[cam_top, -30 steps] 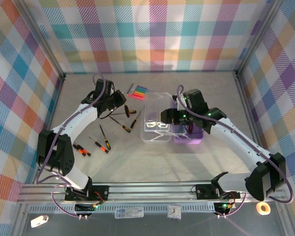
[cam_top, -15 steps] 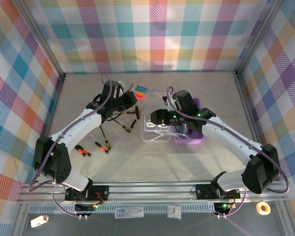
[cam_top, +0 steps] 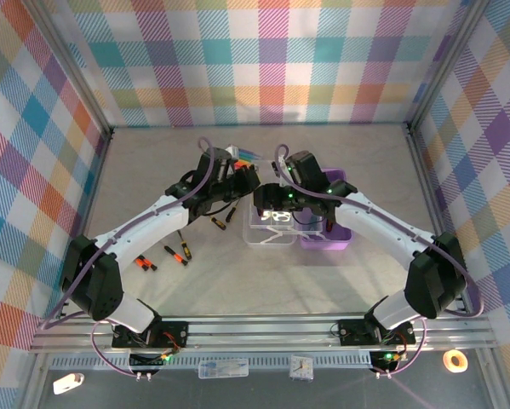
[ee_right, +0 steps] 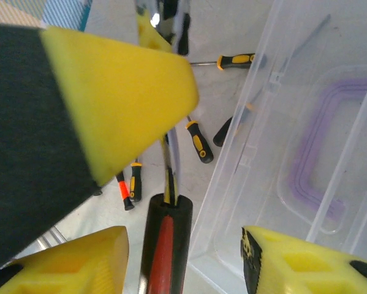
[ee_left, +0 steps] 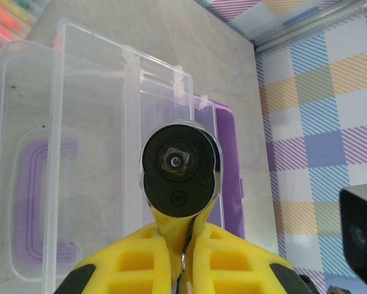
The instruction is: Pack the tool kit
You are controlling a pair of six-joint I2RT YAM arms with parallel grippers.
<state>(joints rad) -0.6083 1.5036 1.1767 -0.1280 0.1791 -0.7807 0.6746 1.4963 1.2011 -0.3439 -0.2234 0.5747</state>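
Note:
My left gripper [ee_left: 183, 229] is shut on the thin shaft of a ratchet wrench, whose round black chrome-rimmed head [ee_left: 179, 168] hangs over the tool kit's clear open lid [ee_left: 79, 153]. The kit's purple base [cam_top: 324, 237] lies to the right of the lid [cam_top: 267, 228]. My right gripper [ee_right: 183, 239] stands open, with the wrench's black-and-red handle [ee_right: 165, 245] between its fingers, touching neither. In the top view the two grippers, left [cam_top: 244, 181] and right [cam_top: 268, 198], meet at the lid's far left corner. Black-and-orange screwdrivers [ee_right: 198, 139] lie on the table left of the lid.
More screwdrivers [cam_top: 180, 252] are scattered on the table's left half. A flat pack of rainbow markers [cam_top: 242, 156] lies just behind the grippers. The left gripper's yellow finger [ee_right: 122, 86] looms large in the right wrist view. Checked walls enclose the table.
The left arm has carried the wrench rightward to the lid. The right arm has swung left to meet it, and its jaws have narrowed around the handle.

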